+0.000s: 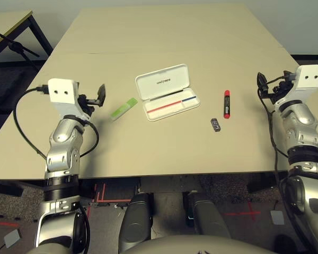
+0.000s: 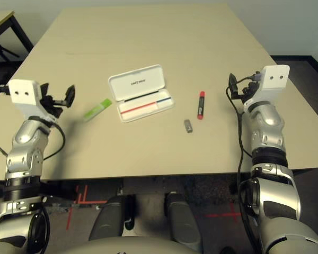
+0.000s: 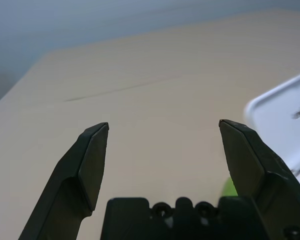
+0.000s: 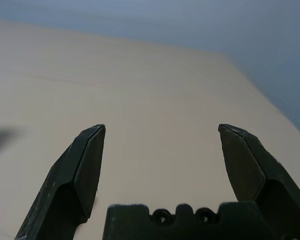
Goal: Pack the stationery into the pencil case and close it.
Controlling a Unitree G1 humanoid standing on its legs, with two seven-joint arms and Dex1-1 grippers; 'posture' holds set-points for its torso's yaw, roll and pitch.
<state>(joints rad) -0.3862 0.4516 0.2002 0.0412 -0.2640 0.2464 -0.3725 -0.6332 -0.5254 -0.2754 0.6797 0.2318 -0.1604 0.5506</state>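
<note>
The case [image 1: 167, 92] lay open near the middle of the desk [image 1: 164, 32], lid tilted back on its far side and the tray with the red-and-blue pencil facing up, so the interior was accessible from above. No other item was yet inside it. The green strip [image 1: 123, 109] lay just left of the case, angled toward it. The marker [image 1: 227, 103] lay right of the case, its length running near to far, and the grey block [image 1: 216, 125] lay on the near side of the marker, between it and the case's right near corner. All three items sat apart from one another and apart from the case, which left room for a grasp on each. The left gripper [image 3: 162, 145] was held above the desk at the left, near the strip, with its fingers [image 3: 90, 160] spread wide apart and nothing between them; its wrist view showed the case's edge and a trace of green beyond the right-hand finger. The right gripper [image 4: 160, 150] was held at the desk's right edge, well apart from the marker, fingers likewise wide apart and empty. This posture appeared to be a ready stance: each arm was stationed on the side of the items it could most easily reach. Packing had apparently not begun, and closing the lid remained.
</note>
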